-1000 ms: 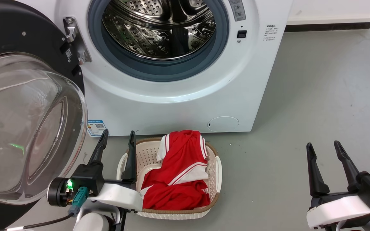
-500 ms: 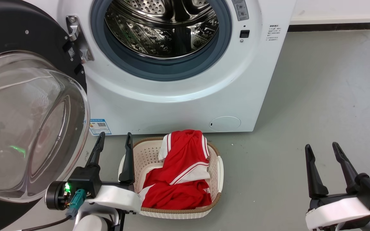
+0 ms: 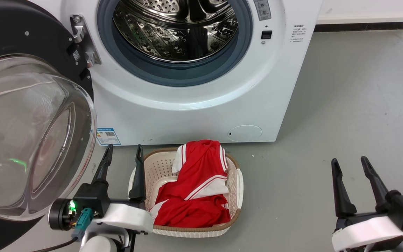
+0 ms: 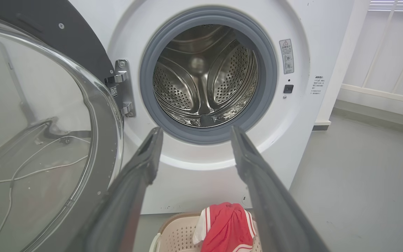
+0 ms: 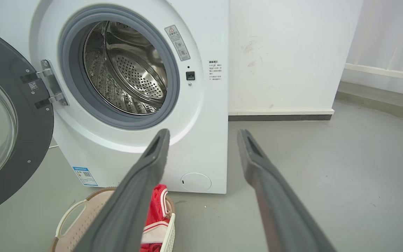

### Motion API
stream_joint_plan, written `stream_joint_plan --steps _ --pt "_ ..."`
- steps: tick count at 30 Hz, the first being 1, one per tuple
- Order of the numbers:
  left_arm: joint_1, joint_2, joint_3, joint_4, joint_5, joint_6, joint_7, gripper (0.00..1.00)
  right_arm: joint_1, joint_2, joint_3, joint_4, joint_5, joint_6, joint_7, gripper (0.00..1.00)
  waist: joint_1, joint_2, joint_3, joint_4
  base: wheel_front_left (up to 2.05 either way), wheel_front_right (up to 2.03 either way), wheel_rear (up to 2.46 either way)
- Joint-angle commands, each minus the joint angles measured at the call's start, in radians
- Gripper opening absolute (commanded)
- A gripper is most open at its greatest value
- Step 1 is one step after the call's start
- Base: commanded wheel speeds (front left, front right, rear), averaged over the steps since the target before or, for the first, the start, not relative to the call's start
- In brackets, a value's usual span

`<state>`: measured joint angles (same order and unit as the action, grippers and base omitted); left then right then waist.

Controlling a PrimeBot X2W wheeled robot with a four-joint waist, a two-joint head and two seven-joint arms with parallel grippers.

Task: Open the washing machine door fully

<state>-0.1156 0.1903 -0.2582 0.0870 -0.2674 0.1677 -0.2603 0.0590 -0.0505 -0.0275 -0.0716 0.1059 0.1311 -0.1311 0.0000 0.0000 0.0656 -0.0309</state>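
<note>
Nearest, lower left: left claw (image 3: 124,149), fingers spread apart, gripping nothing, at the left edge of a cream laundry basket (image 3: 238,182). Lower right: right claw (image 3: 349,161), likewise spread and empty, over bare grey floor (image 3: 345,87). In the basket, a red garment (image 3: 194,189) with white stripes. At left, close to the head camera: the washing machine door (image 3: 19,35), swung wide on its metal hinge (image 3: 82,38), glass bowl (image 3: 30,133) bulging outward. Behind: the washing machine (image 3: 187,115), steel drum (image 3: 177,28) exposed inside the grey rubber ring (image 3: 173,75).
</note>
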Motion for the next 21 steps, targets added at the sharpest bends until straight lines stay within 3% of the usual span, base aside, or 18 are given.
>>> stream_joint_plan --steps 1,21 --pt "0.002 -0.002 0.001 0.003 0.0 -0.001 0.001 0.0 0.001 0.0 0.001 0.004 0.001 0.0 0.0 0.0 0.0 0.0 0.0 0.0 0.0 0.0 0.0" --pt "0.009 -0.021 0.067 0.044 -0.329 -0.069 0.072 0.0 -0.035 -0.022 0.011 0.08 0.375 0.0 0.033 0.0 0.0 0.0 -0.008 0.005 0.0 0.0 0.0"
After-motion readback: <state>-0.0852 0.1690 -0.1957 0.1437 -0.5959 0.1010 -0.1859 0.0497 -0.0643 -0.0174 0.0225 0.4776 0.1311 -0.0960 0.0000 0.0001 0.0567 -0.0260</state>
